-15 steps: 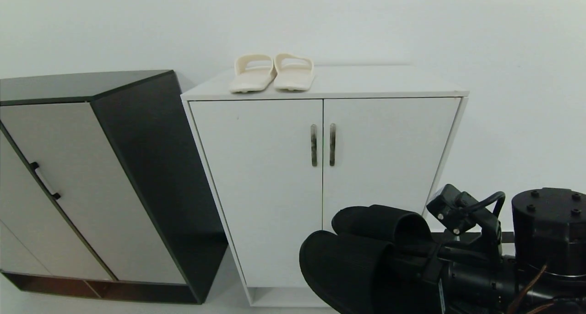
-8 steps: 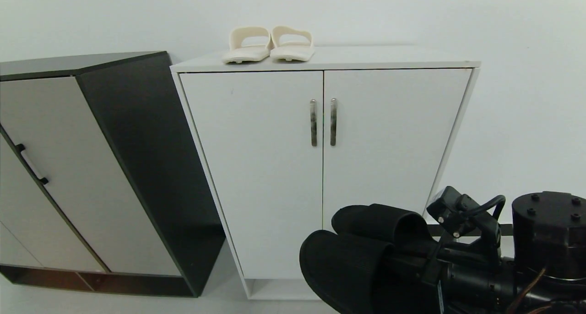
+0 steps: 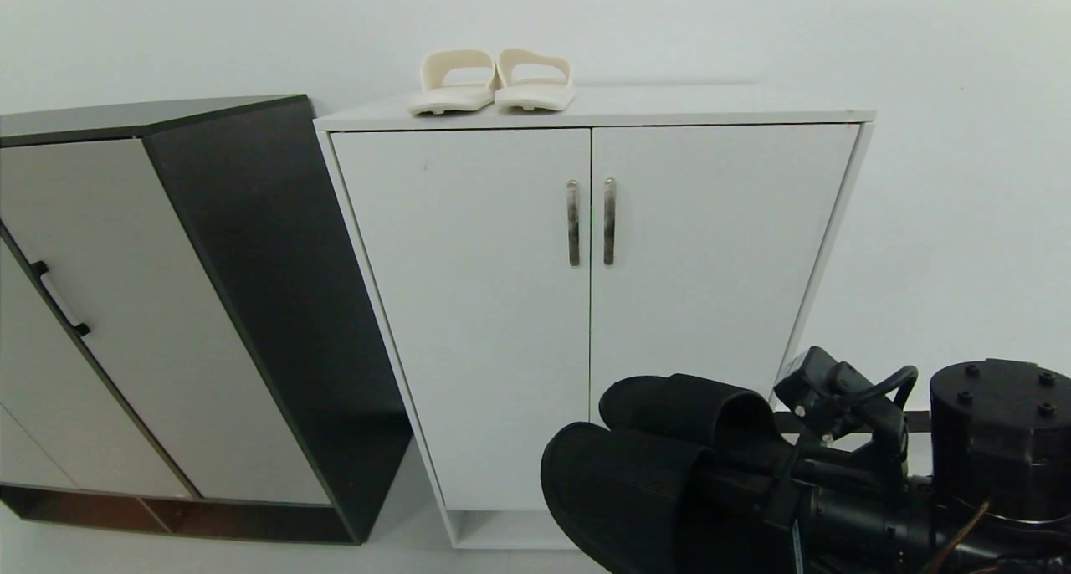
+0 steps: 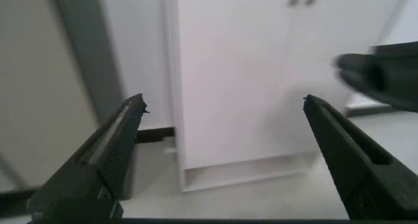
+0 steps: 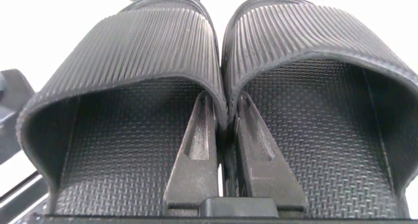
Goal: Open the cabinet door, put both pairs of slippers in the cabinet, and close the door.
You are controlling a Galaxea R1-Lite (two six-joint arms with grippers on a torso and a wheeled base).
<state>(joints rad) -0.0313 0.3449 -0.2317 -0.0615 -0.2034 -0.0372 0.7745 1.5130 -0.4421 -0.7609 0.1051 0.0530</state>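
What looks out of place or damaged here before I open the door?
Nothing damaged or askew. The cream slippers sit neatly on top of the white cabinet, both doors shut. The right pincer grips the black slippers by their touching inner walls.

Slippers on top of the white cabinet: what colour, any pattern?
The slippers are plain cream with no pattern. They show best in the head view.

The black right arm (image 3: 870,507) carried a round screw-studded cap (image 3: 1000,423) and looped cable (image 3: 891,381); the left hand (image 4: 222,103) had tapered black fingers (image 4: 111,145).
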